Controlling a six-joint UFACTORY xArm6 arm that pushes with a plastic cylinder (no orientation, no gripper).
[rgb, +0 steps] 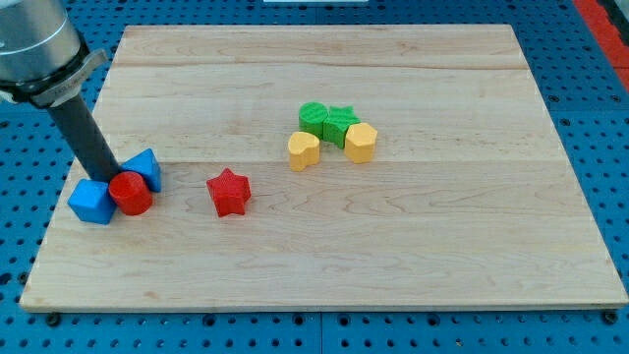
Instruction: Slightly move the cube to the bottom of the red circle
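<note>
Rod and all, my tip (111, 173) sat down at the view's left edge of the wooden board (393, 246), wedged into the little pocket behind the red circle (130, 193). It carried no jaws, so it gripped nothing; it could only shove, and from this angle I could not say for sure whether the very end was touching the red circle or the blue cube (92, 202), since the red block hid the last bit of the rod.

The blue cube lay at the red circle's left and a shade lower, pressed against it. A blue triangular block (145, 167) touched the circle on the upper right side. All three were bunched tight, and that was the trouble.

Any push on the cube risked carrying the red circle along, because the two were in contact; the target spot would then drift with it. A sweep rightward could also knock the triangular block. The cube sat near the board's left edge, so a badly aimed nudge could slide it off onto the blue pegboard (29, 315).

Well apart, the red star (229, 192) and the cluster of two green (329, 122) and two yellow blocks (334, 146) looked safe.
</note>
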